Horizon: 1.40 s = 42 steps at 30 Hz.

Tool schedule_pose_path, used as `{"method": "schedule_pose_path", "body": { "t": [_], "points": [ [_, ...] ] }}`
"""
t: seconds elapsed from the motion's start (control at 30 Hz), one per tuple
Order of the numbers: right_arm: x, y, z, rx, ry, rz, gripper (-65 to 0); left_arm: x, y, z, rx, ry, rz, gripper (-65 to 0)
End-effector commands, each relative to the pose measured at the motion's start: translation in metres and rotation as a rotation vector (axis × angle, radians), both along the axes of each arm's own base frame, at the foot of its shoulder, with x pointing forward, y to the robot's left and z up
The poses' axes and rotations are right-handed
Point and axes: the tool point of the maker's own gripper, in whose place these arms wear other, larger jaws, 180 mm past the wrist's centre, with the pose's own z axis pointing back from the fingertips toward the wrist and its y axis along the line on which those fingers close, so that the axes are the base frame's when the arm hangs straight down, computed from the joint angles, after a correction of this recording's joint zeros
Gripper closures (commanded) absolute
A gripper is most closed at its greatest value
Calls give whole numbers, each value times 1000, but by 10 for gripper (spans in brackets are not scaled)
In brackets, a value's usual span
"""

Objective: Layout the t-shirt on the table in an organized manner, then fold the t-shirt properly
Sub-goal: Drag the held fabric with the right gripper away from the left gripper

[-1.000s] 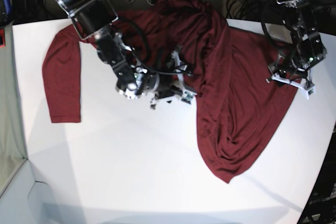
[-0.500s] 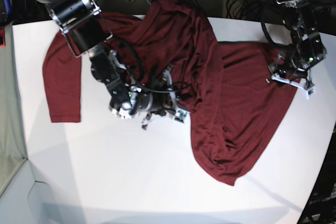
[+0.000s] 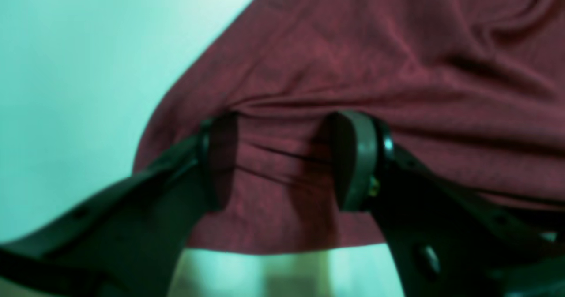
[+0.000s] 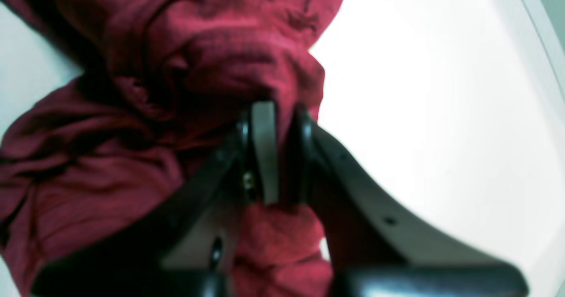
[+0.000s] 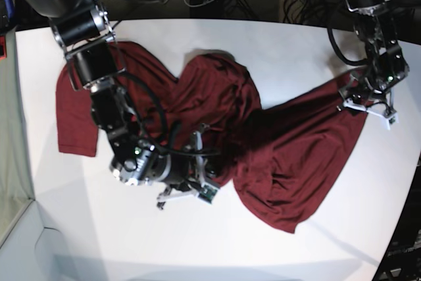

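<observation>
Fingers [image 4: 265, 151] of our right gripper [image 5: 197, 185] pinch a bunched fold of the t-shirt [image 5: 276, 143]. Our left gripper [image 5: 370, 106] has fingers [image 3: 353, 160] parted around its hem, cloth between them, spread across the white counter [image 5: 197, 248].

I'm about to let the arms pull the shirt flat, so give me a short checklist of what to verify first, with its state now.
1. Right gripper shut on the t-shirt: ok, a wad of cloth is pinched between its fingers.
2. Left gripper clamped on cloth: not ok, fingers stand apart over the fabric.
3. Shirt laid flat: not ok, bunched in the middle.
4. Shirt fully on the table: ok, its edges lie inside the rim.
5. Sleeve by the right arm spread: ok.
</observation>
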Motion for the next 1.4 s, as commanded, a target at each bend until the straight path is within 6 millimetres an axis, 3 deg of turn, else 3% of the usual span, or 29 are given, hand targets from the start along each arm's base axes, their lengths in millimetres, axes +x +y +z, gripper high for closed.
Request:
{"method": "schedule_pose_path", "body": {
  "t": [0.0,0.03,0.17,0.23,0.33,0.43,0.57,0.6,0.83,0.9,1.1,1.27,1.37],
  "points": [
    [12,1,22,20,-60,-4,0,-16,-9,-17,-25,87,-12,-332],
    [12,0,21,19,-58,-4,0,-14,-12,-17,-19,83,-26,-314],
    [6,0,8,10,-24,-3,0,-13,-18,-22,-16,87,-48,-139],
    [3,-2,-1,5,0,-7,0,-12,-17,-22,-13,84,-47,-118],
    [1,-2,-7,2,15,-10,-77,-12,-17,-22,-14,85,-47,-113],
    [1,-2,-7,2,15,-10,-194,-13,-15,-21,-8,86,-47,-101],
    [2,-5,-6,-12,14,-14,-295,-14,-11,-21,-4,87,-39,0],
    [4,-10,-6,-31,15,-21,-307,-14,-11,-21,-4,87,-38,0],
    [10,-10,18,-23,-48,-19,-313,-21,-6,-24,27,112,-42,0],
    [14,3,22,10,-48,-9,-313,-24,-2,-25,69,132,-49,0],
    [39,22,-6,77,74,-22,-313,-26,3,-25,115,148,-57,0],
    [51,19,-28,115,150,-54,-303,-25,3,-23,117,144,-57,0],
    [50,17,-37,131,169,-62,-252,-26,3,-24,116,146,-57,0]
  ]
}}
